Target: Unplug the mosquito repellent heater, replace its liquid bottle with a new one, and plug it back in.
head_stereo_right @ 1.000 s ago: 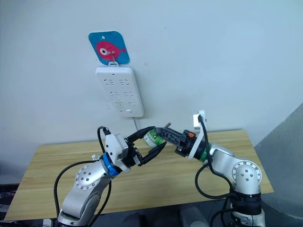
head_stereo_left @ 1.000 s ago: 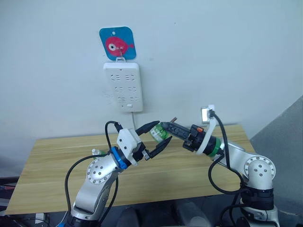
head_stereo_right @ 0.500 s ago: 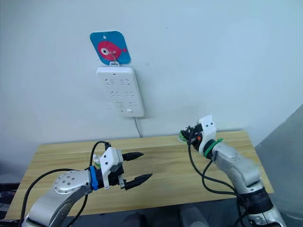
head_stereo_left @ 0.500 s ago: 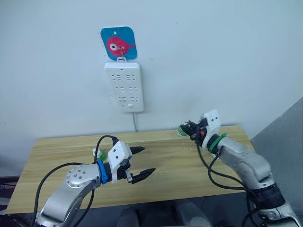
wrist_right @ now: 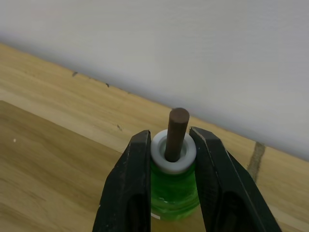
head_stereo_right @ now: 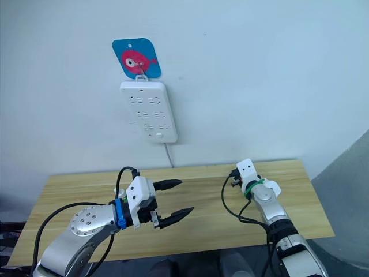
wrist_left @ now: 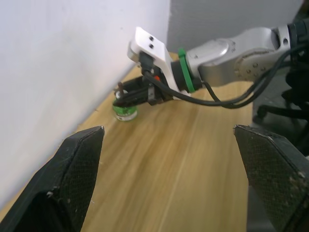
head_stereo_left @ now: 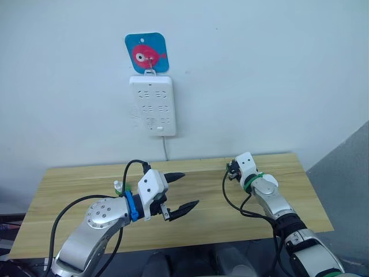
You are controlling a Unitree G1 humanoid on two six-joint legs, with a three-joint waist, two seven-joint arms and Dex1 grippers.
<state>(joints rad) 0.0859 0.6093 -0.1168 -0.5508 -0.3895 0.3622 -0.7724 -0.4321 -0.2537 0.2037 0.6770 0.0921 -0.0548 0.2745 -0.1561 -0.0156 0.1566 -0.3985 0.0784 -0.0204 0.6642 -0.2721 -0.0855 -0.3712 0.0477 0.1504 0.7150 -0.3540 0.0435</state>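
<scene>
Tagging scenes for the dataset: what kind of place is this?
Likely an indoor lab or test bench set up like a home corner: a bare wooden table against a plain white wall, with a power strip hung on a fish hook. A green bottle sits between the right fingers.

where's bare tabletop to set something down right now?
The wooden table is bare on its far-left part, along the front edge below the open left gripper, and in the middle strip between the two grippers. It is crowded at the back right, where the right gripper clamps the green liquid bottle by the wall, and around the small bottle behind the left arm.
</scene>
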